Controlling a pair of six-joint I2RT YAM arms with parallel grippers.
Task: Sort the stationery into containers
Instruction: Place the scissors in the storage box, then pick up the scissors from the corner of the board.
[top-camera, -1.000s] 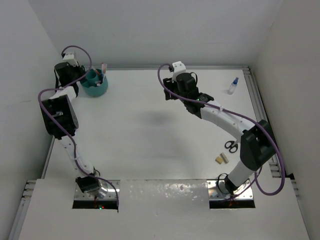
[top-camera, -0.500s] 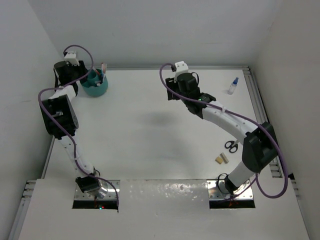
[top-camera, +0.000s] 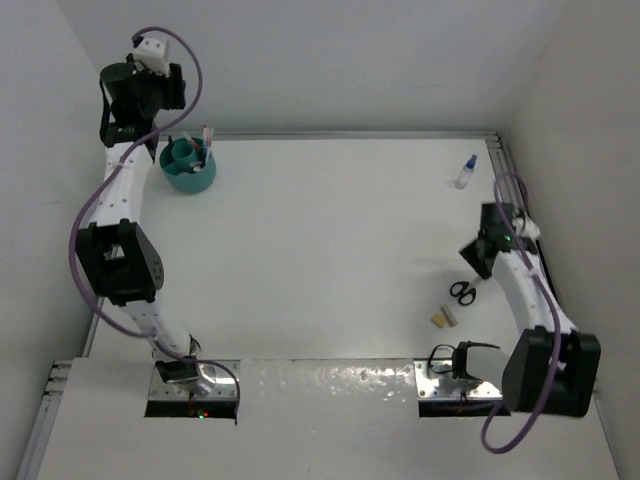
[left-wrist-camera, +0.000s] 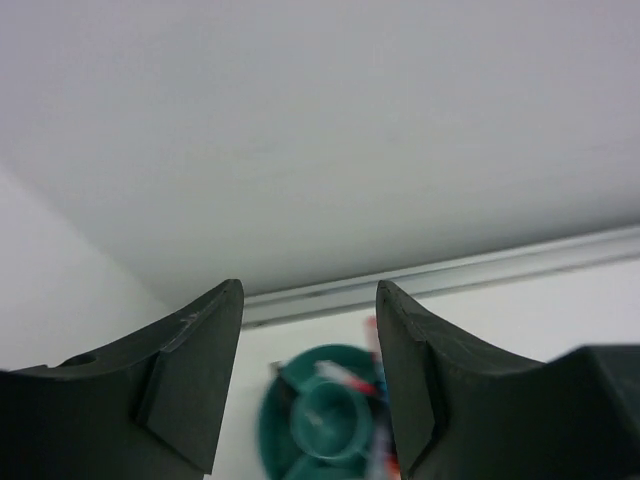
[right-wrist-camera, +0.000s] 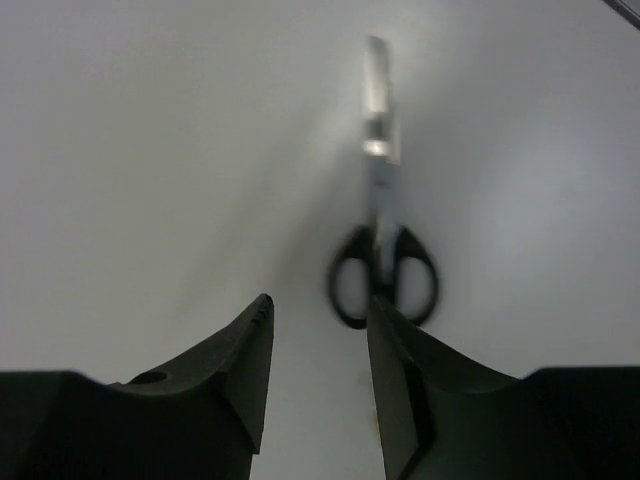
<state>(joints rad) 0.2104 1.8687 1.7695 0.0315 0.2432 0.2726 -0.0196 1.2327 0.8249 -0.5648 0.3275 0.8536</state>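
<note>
The teal pot (top-camera: 188, 167) stands at the far left corner with pens (top-camera: 206, 139) upright in it. My left gripper (top-camera: 146, 96) hangs high above it, open and empty; in the left wrist view the pot (left-wrist-camera: 322, 420) and a red pen (left-wrist-camera: 374, 338) show blurred below the gripper (left-wrist-camera: 310, 292). The black-handled scissors (top-camera: 462, 291) lie flat at the right. My right gripper (top-camera: 481, 256) hovers just beyond them, open and empty. In the right wrist view the scissors (right-wrist-camera: 383, 272) lie ahead of the gripper (right-wrist-camera: 318, 305), blade pointing away.
Tan blocks (top-camera: 444, 318) lie just in front of the scissors. A small blue-capped bottle (top-camera: 466, 172) stands at the far right by the metal rail (top-camera: 508, 180). White walls close in the table at the back and both sides.
My left gripper has opened and risen from the pot's rim to high above it. My right arm has swung from the table's middle to the right side, over the scissors, its jaws narrowing.
</note>
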